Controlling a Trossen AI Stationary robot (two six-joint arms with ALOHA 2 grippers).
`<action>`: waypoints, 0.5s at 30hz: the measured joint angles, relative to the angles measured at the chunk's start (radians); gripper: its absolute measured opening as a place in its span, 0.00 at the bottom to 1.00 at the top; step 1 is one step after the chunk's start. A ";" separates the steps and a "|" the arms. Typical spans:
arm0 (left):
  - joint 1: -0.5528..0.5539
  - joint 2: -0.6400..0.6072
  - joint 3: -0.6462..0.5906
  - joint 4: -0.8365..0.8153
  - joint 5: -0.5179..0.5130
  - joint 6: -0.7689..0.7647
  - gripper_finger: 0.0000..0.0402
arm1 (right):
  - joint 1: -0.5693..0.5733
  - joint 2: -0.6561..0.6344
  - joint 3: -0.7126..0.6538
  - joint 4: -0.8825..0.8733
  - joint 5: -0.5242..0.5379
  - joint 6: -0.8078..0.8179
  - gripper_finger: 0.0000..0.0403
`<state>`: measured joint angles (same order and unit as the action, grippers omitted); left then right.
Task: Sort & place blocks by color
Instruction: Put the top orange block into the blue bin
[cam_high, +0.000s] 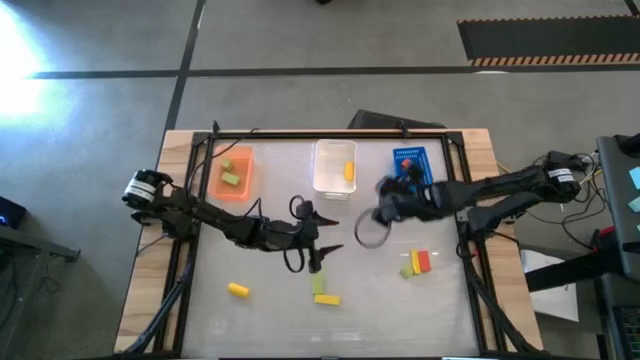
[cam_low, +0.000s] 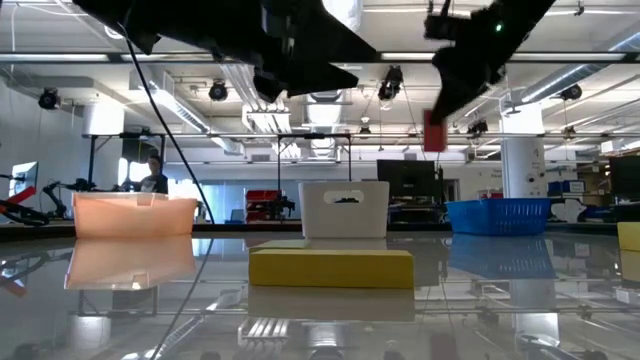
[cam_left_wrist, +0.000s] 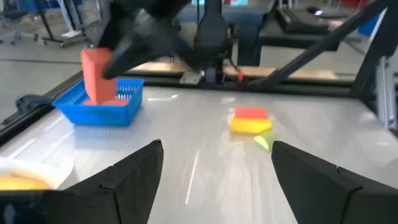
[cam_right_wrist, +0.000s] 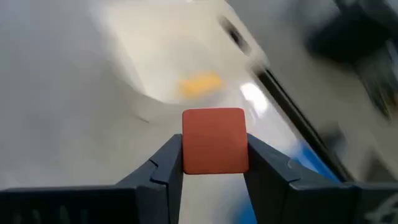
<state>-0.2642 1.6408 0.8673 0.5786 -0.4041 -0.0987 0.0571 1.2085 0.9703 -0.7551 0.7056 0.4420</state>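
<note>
The right gripper (cam_right_wrist: 214, 163) pinches a red block (cam_right_wrist: 214, 140) between its fingertips, right of frame centre in the high view, beside the blue bin (cam_high: 409, 159). The left gripper (cam_left_wrist: 214, 163), lower centre, gapes wide and empty.

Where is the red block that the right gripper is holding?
The red block is pinched in the right gripper, held in the air beside the blue bin at the table's far right.

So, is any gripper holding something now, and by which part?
The right gripper holds a red block by two opposite side faces. The left gripper is open and holds nothing.
</note>
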 joint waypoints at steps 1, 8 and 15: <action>-0.002 -0.002 0.000 0.007 0.001 0.000 0.70 | -0.034 0.002 0.006 -0.071 0.006 0.064 0.29; -0.002 -0.042 0.000 0.008 -0.001 0.001 0.70 | -0.239 0.000 -0.057 -0.154 -0.005 0.241 0.29; -0.003 -0.140 -0.008 -0.050 -0.023 0.031 0.70 | -0.356 -0.003 -0.139 -0.129 -0.050 0.317 0.29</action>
<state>-0.2676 1.5009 0.8589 0.5289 -0.4275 -0.0672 -0.2987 1.2058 0.8315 -0.8839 0.6553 0.7590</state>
